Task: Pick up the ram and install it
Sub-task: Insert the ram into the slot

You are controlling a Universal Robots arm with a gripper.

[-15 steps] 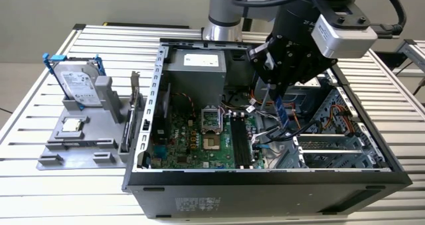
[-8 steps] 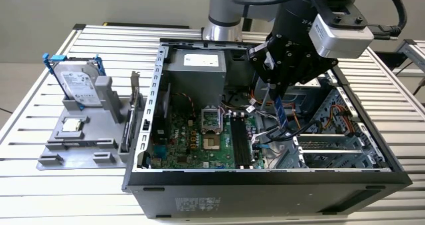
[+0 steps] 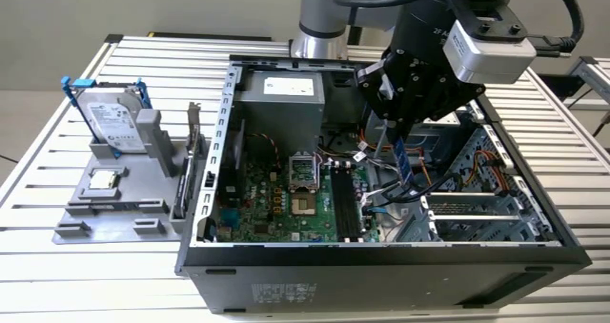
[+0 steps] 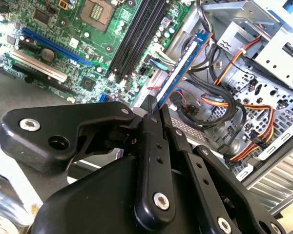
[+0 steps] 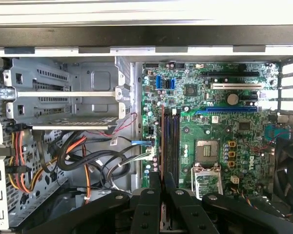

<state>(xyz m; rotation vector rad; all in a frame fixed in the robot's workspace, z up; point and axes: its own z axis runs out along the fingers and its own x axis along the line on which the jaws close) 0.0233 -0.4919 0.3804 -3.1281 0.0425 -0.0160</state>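
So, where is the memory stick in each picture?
Exterior view: the memory stick hangs upright from the claw, over the open computer case.
Second wrist view: the stick reaches out of the claw as a blue strip.
First wrist view: the stick is a thin edge-on line beside the memory slots.
Shared landmark: those black slots on the green board.

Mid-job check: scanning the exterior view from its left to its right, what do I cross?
In order: hard drive → motherboard → memory slots → ram → metal drive cage.
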